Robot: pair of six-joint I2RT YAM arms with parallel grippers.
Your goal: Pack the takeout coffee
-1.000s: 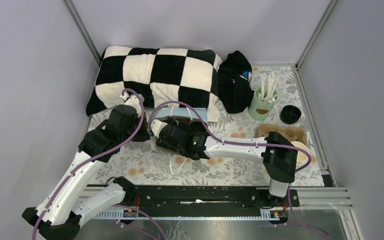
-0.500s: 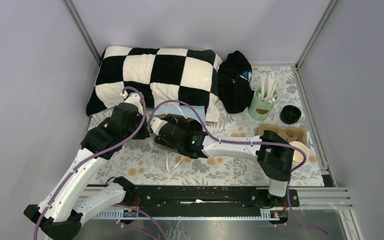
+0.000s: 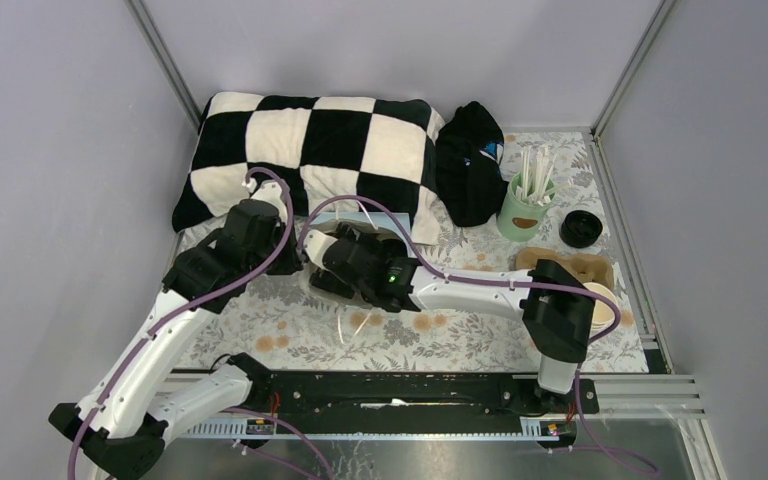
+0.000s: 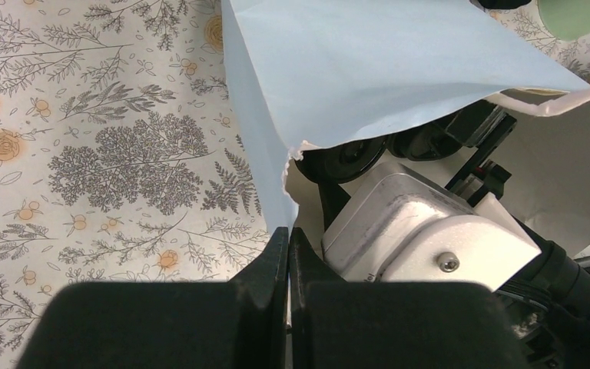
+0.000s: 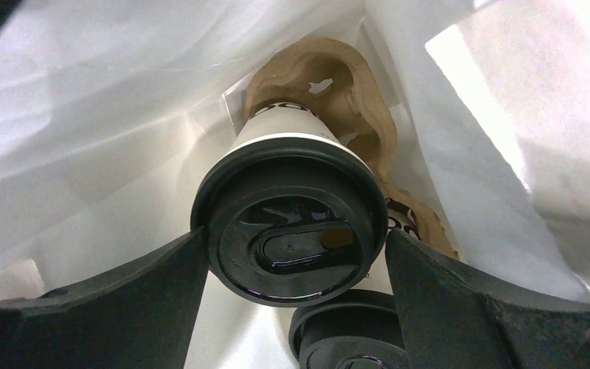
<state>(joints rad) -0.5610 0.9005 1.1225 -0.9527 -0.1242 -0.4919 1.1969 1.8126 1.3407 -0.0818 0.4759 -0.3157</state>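
Currently, left gripper (image 4: 288, 257): I have it clamped tight on the torn edge of the light-blue paper bag (image 4: 369, 61), right at its fingertips.
Right gripper (image 5: 292, 238): inside the bag, spread wide; I cannot tell whether its fingers (image 5: 123, 307) press the cup.
Takeout coffee (image 5: 284, 129): upright between the right fingers, black lid (image 5: 288, 231) facing my camera.
Pulp carrier (image 5: 353, 84): under the cup and beyond it, past the fingertips.

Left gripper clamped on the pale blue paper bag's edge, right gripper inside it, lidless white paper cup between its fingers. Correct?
No: the white paper cup isn't lidless; a round black plastic lid caps it, per the right wrist view. Rest stands: left gripper clamped on the pale blue paper bag edge, right gripper inside, fingers flanking the cup.
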